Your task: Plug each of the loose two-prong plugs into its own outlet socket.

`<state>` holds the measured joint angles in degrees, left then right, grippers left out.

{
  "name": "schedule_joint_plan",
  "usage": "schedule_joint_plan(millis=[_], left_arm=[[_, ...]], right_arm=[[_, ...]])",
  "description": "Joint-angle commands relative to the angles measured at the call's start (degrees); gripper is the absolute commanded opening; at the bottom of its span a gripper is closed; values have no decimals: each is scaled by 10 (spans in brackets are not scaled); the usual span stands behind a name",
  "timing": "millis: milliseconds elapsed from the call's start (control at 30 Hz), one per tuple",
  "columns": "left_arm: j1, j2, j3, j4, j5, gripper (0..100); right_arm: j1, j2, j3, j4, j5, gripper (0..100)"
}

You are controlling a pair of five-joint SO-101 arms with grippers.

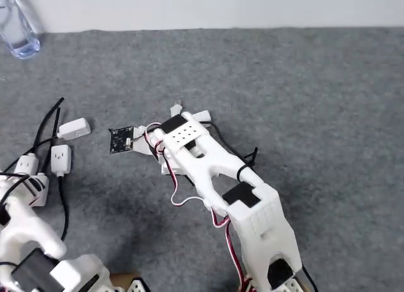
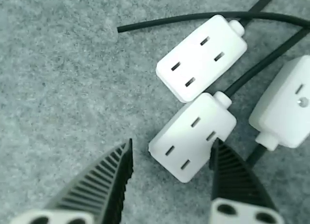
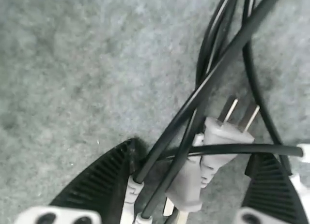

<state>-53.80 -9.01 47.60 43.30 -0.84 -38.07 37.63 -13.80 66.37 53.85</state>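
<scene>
Grey carpet [image 1: 284, 84], four outlet sockets [image 2: 201, 57], two plugs [image 3: 225, 137]; left end effector [image 2: 173, 145], right end effector [image 3: 194, 151] both open.

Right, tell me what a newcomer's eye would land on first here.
A white arm stretches over the grey table's middle, its right gripper open above tangled black cords and a grey two-prong plug. At the table's left, the left gripper hangs open around a white outlet socket.

Sockets: four outlet sockets [image 1: 60, 158] clustered on the worktop's [image 1: 303, 84] left side.
Plugs: two plugs [image 3: 227, 132] side by side mid-worktop (cords [image 3: 213, 74] crossing over them).
</scene>
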Motion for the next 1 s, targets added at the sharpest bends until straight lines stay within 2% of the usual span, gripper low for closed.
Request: schedule_joint_plan(millis=[0,100,167,233,333,400,667,967], left_arm=[[-1,-5,1,-11,-4,246],[-1,-5,1,-11,-4,246],[-1,-5,1,-11,-4,246],[-1,-5,1,-11,-4,246],[-1,-5,1,-11,-4,246],[-1,-5,1,-11,-4,246],[-1,-5,1,-11,-4,246],[2,-5,1,-11,-4,246]], right_arm=[[33,15,-51,23,3,335],[61,15,-55,58,6,291],[82,15,-55,73,7,173],[104,16,-55,74,7,9],[135,17,-55,80,9,54],[151,14,-55,82,27,0],[206,-4,-57,175,95,8],[302,-180,-57,234,112,8]])
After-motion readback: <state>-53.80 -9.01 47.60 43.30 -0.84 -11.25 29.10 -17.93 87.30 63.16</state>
